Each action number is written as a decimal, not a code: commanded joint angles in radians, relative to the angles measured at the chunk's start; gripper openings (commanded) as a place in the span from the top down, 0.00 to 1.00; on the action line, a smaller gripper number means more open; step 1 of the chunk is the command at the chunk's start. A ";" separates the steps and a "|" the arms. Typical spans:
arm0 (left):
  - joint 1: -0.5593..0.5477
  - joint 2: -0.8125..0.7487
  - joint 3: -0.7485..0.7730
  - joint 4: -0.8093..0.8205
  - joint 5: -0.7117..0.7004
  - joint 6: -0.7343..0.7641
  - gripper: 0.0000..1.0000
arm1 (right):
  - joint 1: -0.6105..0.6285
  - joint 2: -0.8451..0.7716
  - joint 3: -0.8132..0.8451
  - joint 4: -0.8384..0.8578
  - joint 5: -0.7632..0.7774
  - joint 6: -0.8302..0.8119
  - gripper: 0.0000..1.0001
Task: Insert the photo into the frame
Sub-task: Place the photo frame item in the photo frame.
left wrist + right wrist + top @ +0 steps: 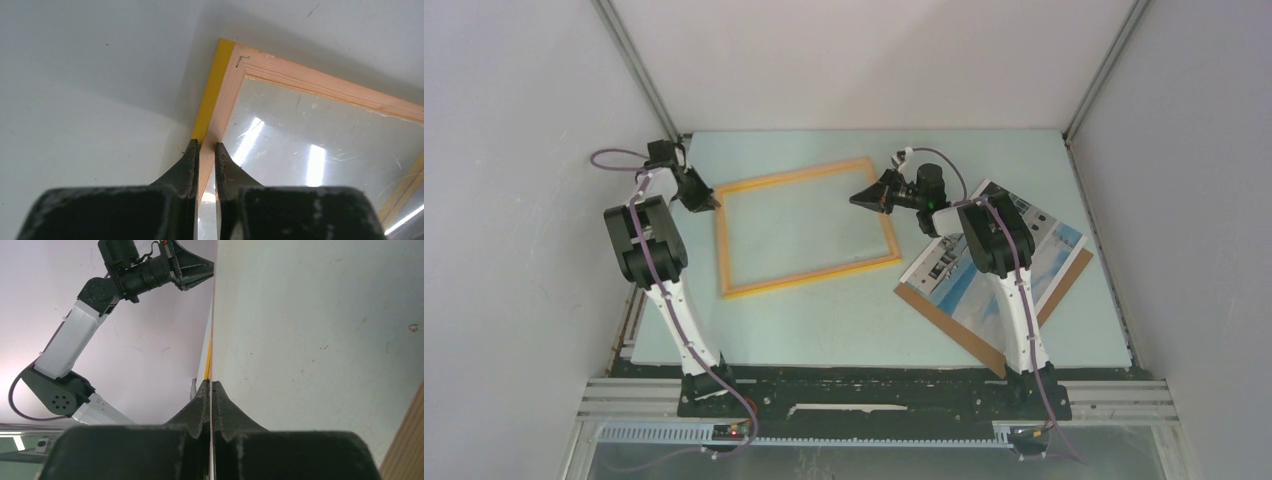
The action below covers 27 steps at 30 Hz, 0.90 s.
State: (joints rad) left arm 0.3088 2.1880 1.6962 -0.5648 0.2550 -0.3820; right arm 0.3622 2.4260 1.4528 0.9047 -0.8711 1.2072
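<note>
The frame (809,272), a thin yellow-orange rim round a clear pane, lies in the middle of the table. My left gripper (712,203) is at its far left corner, and in the left wrist view it (205,145) is shut across the wooden left rim (220,100). My right gripper (856,200) reaches over the right rim. In the right wrist view it (211,384) is turned sideways, shut on a thin edge that runs on as the frame's yellow line (208,355). The photo (954,278) lies picture-side up on the brown board, partly hidden by my right arm.
The brown backing board (949,325) lies under the photo at the right, near the table's right edge, and the frame's wooden rim shows as a brown corner in the right wrist view (407,440). Grey walls close in the table on three sides. My left arm (75,340) shows in the right wrist view.
</note>
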 commanded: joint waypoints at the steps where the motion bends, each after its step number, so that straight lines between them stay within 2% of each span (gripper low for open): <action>1: -0.007 0.024 0.026 -0.066 0.024 0.022 0.95 | 0.026 -0.036 -0.006 -0.053 0.023 -0.085 1.00; 6: -0.008 0.017 0.029 -0.066 0.019 0.019 0.94 | 0.025 -0.081 0.025 -0.288 0.063 -0.221 0.94; 10: -0.008 0.007 0.028 -0.067 0.011 0.022 0.93 | 0.021 -0.096 0.054 -0.403 0.076 -0.278 0.80; 16: -0.008 -0.002 0.029 -0.072 0.006 0.023 0.92 | 0.015 -0.119 0.115 -0.598 0.098 -0.372 0.66; 20: -0.007 -0.007 0.029 -0.074 0.003 0.025 0.91 | 0.015 -0.140 0.173 -0.802 0.154 -0.473 0.52; 24: -0.008 -0.012 0.029 -0.081 0.002 0.025 0.91 | 0.018 -0.171 0.201 -0.956 0.226 -0.559 0.35; 27: -0.008 -0.017 0.029 -0.083 0.003 0.025 0.90 | 0.027 -0.198 0.233 -1.062 0.276 -0.618 0.25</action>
State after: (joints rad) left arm 0.3107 2.1880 1.6962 -0.5663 0.2581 -0.3820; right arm 0.3721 2.3238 1.6241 0.0353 -0.6830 0.7189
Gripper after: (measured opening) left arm 0.108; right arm 0.697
